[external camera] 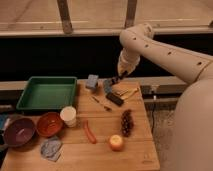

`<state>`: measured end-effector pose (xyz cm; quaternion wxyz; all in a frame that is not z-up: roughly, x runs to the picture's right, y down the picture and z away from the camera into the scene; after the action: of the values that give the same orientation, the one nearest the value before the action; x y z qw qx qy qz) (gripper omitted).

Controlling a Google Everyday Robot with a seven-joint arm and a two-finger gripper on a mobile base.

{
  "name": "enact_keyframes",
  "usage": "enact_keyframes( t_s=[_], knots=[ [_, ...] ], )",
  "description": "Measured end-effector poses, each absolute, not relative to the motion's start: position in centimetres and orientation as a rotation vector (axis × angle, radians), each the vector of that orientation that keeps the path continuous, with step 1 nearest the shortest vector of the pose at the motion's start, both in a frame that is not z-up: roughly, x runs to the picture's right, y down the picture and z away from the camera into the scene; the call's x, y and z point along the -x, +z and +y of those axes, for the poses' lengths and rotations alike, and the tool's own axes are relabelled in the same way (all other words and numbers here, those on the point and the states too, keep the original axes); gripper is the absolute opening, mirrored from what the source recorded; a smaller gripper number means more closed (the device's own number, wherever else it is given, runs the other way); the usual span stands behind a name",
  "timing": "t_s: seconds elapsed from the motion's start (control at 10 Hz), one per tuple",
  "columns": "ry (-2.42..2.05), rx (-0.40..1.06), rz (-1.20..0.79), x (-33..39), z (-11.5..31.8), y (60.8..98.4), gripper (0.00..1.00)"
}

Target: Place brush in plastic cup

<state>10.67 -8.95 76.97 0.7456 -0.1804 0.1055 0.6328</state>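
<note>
The white arm reaches in from the right and bends down over the far edge of the wooden table (142, 150), with the gripper (116, 80) low above the back of the tabletop; it is shut, but whether it is pinching anything thin cannot be told. Just beside it, to the lower left, stands a small blue-grey object (107, 86), and whether the two touch is unclear. Directly in front of that lies the dark oblong brush (115, 99), flat on the wood and angled, with a thin dark stick (101, 104) to its left and some yellow pieces (128, 92) to its right. A blue-grey sponge (92, 81) sits at the far edge, next to the green tray (30, 102) that fills the back left corner. The plastic cup (68, 116) stands upright in front of the tray, well apart from the brush and the gripper, with nothing visible inside it. The red-orange bowl (49, 124) is just beside it on the left, and the dark purple bowl (19, 131) lies beyond that. A crumpled grey cloth (51, 148) lies near the front edge. A red-orange sausage-shaped item (89, 131), a dark bunch of grapes (127, 122) and a round yellow-orange fruit (116, 143) occupy the middle and front of the table.
</note>
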Motion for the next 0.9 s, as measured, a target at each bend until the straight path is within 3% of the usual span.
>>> enact_keyframes(
  t_s=[0.9],
  knots=[
    [1.363, 0.441, 0.229, -8.6, -8.3, 78.9, 0.0]
  ],
)
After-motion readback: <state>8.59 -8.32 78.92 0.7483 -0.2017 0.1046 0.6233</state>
